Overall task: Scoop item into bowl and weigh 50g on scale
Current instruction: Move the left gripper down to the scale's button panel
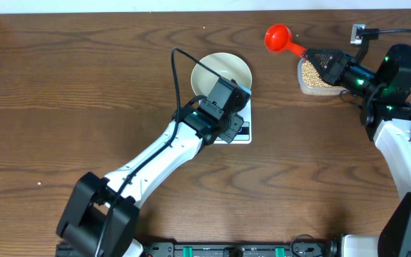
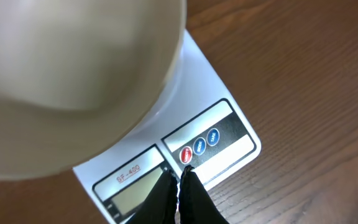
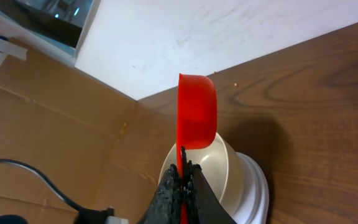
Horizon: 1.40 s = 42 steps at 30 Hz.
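Toward the far edge of the worktop (image 1: 84, 107), near its middle, we see the bowl (image 1: 222, 73) sitting on the scale (image 1: 242, 134). Our left gripper (image 2: 179, 174) hangs over the scale's panel, fingers pinched together on nothing, tips just beside the red button (image 2: 186, 155). Near the far right corner, our right gripper (image 3: 182, 171) clamps the handle of a red scoop (image 3: 197, 112) above the beans (image 1: 314, 73) in a clear tub (image 1: 320, 91).
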Tool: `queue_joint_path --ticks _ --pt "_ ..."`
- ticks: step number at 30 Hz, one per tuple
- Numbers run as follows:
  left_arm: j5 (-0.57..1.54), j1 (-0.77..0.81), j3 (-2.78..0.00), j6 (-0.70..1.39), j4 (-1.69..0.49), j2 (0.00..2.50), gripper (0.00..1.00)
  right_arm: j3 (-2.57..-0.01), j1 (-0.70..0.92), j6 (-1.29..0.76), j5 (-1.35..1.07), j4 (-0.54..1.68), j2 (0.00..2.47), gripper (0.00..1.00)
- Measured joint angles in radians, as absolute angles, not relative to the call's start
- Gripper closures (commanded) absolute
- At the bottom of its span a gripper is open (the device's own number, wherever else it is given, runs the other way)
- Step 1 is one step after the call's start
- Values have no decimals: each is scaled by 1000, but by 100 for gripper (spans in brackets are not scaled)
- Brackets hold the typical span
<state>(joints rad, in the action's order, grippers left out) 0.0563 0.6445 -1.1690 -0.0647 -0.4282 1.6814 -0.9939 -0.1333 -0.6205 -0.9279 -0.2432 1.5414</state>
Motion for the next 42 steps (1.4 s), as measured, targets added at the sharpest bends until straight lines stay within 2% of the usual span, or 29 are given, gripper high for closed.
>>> queue_joint_path --ticks 19,42 --pt "101 645 -1167 -254 -406 1829 93 -994 -133 -579 -923 -179 1541 99" --pt "72 637 -1166 -267 -331 1863 93 -994 -133 -564 -921 -172 1541 99"
